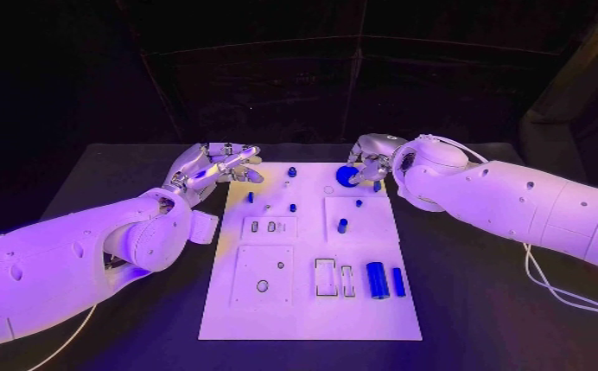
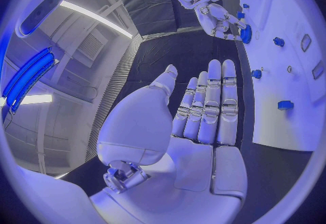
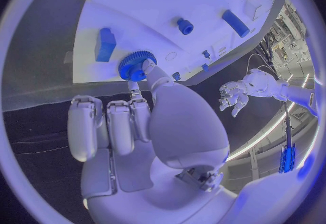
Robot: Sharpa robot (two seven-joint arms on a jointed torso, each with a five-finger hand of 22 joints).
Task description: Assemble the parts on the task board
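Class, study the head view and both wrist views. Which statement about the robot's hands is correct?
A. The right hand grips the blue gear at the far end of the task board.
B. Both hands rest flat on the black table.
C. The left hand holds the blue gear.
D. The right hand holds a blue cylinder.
A: the right hand pinches the blue gear over the task board, while the left hand is open, holding nothing.

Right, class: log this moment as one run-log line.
left robot hand: open, off board | right robot hand: pinching blue gear at task board far edge | two blue cylinders: lying unplaced
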